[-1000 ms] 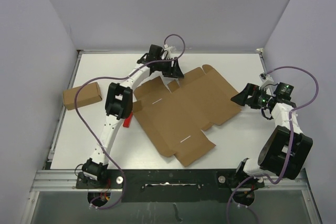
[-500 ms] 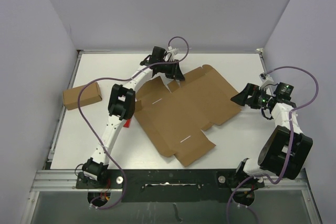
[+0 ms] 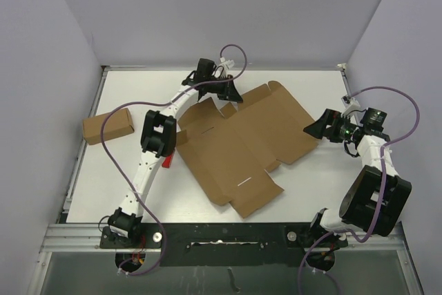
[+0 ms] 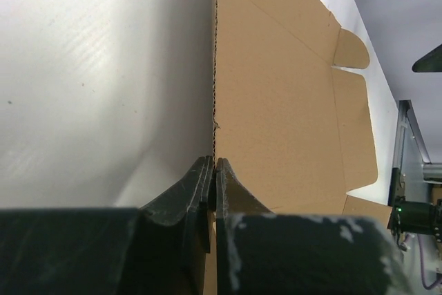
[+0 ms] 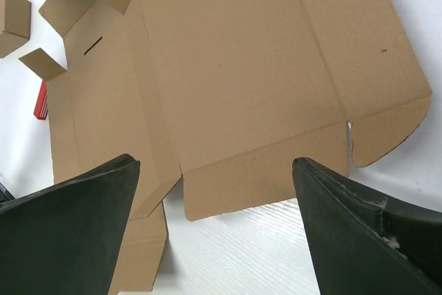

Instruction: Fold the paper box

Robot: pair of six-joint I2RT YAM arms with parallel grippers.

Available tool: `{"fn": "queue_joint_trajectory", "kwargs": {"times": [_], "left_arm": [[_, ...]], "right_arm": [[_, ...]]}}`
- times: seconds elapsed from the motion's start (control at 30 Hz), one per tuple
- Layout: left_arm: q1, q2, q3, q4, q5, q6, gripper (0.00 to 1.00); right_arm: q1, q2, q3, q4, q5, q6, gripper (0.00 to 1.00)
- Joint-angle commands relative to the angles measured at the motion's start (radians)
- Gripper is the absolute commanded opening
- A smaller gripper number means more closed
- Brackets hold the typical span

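1. The paper box (image 3: 238,153) lies flat and unfolded in the middle of the table (image 3: 138,94). It is turned askew, so one corner points at the arm bases.
2. Its longer run, judged from the slit end to the lid end, goes from near-left to far-right. The two slits sit toward the left, and the lid with its rounded ears sits toward the right.
3. The left gripper (image 3: 226,98) is at the box's far edge, jaws together and clamped on that edge. In the left wrist view the cardboard rim is pinched between the fingers (image 4: 186,191), seen edge-on and running straight away from them.
4. The right gripper (image 3: 312,129) hovers just beside the lid's right edge, jaws wide apart and holding nothing. The box spreads out to its left.
5. The coming move likely turns on the left grip. The sheet lies on the near side of that gripper, so raising the far edge would mean swinging it up and toward the bases. The right arm is nearer the lid.
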Motion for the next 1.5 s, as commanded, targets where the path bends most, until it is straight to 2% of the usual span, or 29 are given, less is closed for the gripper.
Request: {"fn": "queue_joint_trajectory", "kwargs": {"times": [0.0, 0.3, 0.73, 0.97, 1.2, 1.47], "left_arm": [[0.010, -0.151, -0.038, 0.182, 0.046, -0.006, 0.00], [0.030, -0.314, -0.307, 0.433, 0.056, 0.001, 0.00], [0.078, -0.446, -0.585, 0.710, 0.065, -0.077, 0.00], [0.095, -0.498, -0.674, 0.805, 0.057, -0.107, 0.00], [0.101, -0.524, -0.735, 0.869, 0.054, -0.129, 0.00], [0.099, -0.558, -0.778, 0.896, 0.057, -0.129, 0.00]], "right_arm": [[-0.004, -0.012, 0.046, 0.019, -0.050, -0.014, 0.98], [-0.004, -0.024, 0.046, 0.017, -0.098, -0.034, 0.98], [-0.005, -0.043, 0.033, 0.041, -0.176, -0.059, 0.98], [-0.005, -0.037, 0.026, 0.060, -0.196, -0.059, 0.98], [-0.011, 0.036, 0.035, 0.077, -0.190, -0.027, 0.98], [-0.051, 0.138, 0.074, 0.105, -0.094, -0.014, 1.00]]}}
